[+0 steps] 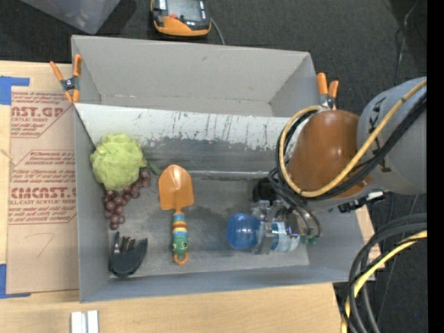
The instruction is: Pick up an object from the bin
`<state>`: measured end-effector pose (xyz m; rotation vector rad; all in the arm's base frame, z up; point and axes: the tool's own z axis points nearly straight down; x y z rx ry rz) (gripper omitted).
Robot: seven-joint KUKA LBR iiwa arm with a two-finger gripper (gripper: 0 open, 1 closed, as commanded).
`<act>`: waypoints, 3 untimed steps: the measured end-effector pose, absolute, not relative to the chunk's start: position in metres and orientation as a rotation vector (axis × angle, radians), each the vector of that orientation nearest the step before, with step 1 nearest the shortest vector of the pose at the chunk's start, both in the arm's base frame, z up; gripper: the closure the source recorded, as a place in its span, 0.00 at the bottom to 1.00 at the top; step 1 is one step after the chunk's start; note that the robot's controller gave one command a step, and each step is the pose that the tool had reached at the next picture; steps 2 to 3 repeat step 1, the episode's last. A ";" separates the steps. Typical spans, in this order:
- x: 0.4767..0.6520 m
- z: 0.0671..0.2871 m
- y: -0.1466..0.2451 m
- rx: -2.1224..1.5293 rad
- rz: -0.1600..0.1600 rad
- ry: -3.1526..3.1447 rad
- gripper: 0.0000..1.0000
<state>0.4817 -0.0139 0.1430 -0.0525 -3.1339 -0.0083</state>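
Camera view: the gripper is low in the bin, at the view's lower right, under the orange cover of the wrist. A blue ball lies on the floor right at the gripper's left side. Whether the gripper is apart, together or clamped on the ball cannot be told. Further left lie an orange shovel, a black piece, purple grapes and a green lettuce by the left wall.
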 end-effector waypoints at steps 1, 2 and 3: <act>0.482 0.184 -0.014 -0.053 -0.008 -3.132 1.00; 0.482 0.184 -0.014 -0.053 -0.008 -3.132 1.00; 0.482 0.184 -0.014 -0.053 -0.008 -3.132 1.00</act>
